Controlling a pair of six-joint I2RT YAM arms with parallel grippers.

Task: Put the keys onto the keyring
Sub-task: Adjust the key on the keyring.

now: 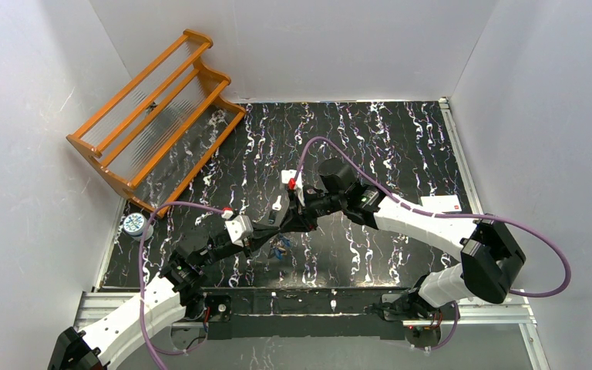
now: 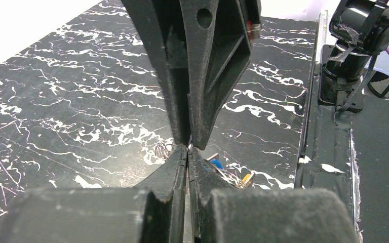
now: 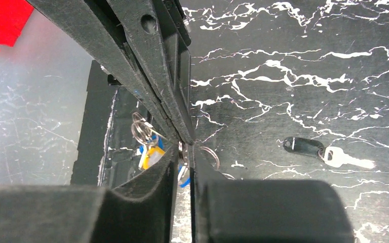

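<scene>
Left gripper (image 2: 188, 152) has its two fingers pressed flat together, and its tips meet the tips of the right gripper (image 3: 184, 148) nose to nose above the middle of the black marbled table (image 1: 401, 146). The right one's fingers stand only a thin slit apart, with a glint of silver metal in that slit; whether they actually pinch it, I cannot tell. The keyring (image 2: 166, 149), a thin wire loop, pokes out just beside the meeting tips. The left wrist view shows it on the left of the fingers, and the right wrist view shows it on the right. Whether either gripper has hold of its wire is hidden by the fingers. On the other side of the tips hang the keys (image 3: 149, 152), a small bunch with blue and yellow-gold heads under a coiled ring. The right wrist view shows that coil clearly. The left wrist view gives only a blue edge and a gold tip, and the top view reduces the bunch to blue specks under the crossed fingers. The right wrist view and the top view show a black-headed key (image 3: 304, 147) lying flat on the table, well apart from the bunch. Only the top view takes in a white card (image 1: 441, 203) with a red mark, a small round tin (image 1: 133, 224) and a wooden rack (image 1: 154, 116).
</scene>
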